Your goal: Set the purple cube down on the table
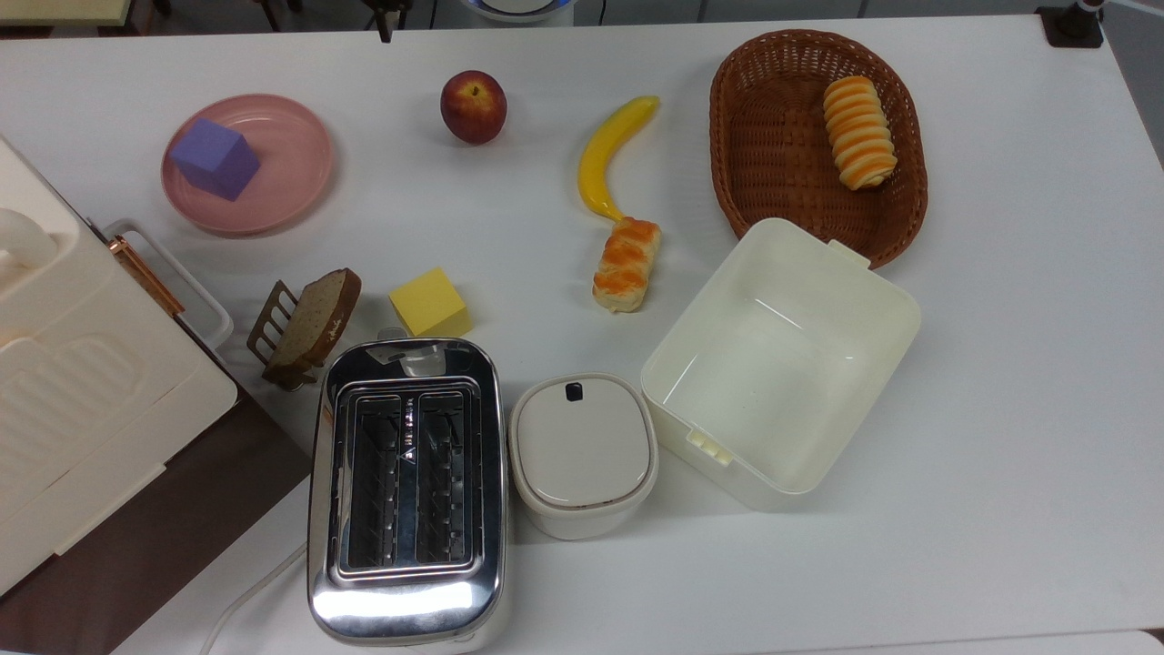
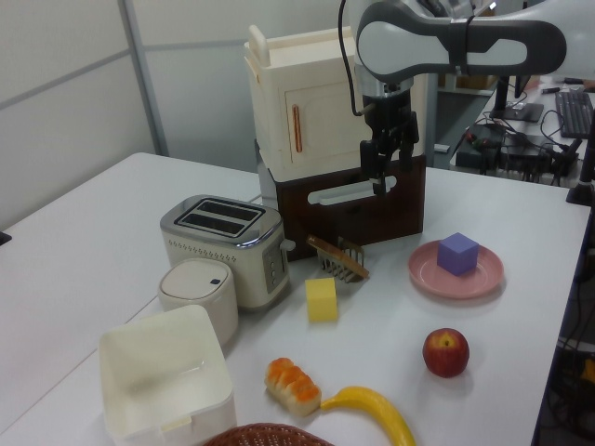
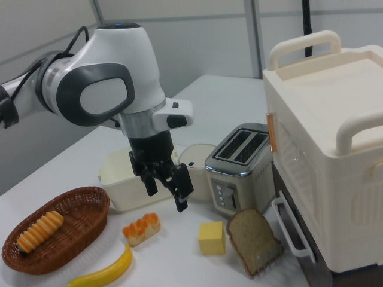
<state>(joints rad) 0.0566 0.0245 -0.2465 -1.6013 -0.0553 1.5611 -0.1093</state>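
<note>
High above the worktop (image 2: 84, 237), in front of the cream cabinet (image 2: 307, 111), the end effector (image 2: 382, 172) hangs from the arm with its two fingers apart and nothing between them; the right view shows the same empty, spread fingers (image 3: 182, 200) pointing down and tilted a little. It is well apart from the purple cube (image 2: 458, 254), which sits on the pink plate (image 2: 483, 277), off centre toward the top view's left, with the plate near the cabinet's drawer handle. An apple (image 2: 445, 351) lies to the right of the plate in the top view, and a yellow cube (image 2: 322, 299), a slice of bread in a small rack (image 2: 339, 257) and a toaster (image 2: 223, 246) stand below them there. The likeliest trouble, as I judge it, is a descent that catches the plate's raised rim or pinches the cube across its turned corners, so that it twists or slips out. A careless reach could also brush the cabinet front, or go for the yellow cube of like size. Setting the cube down needs bare worktop, and the free patch between plate, apple and bread rack is not large. The top view gives the cube (image 1: 215, 158) rotated against the plate (image 1: 291, 173) and the true spacing of things. The left view adds the end effector's height over them, and the right view its finger gap.
</note>
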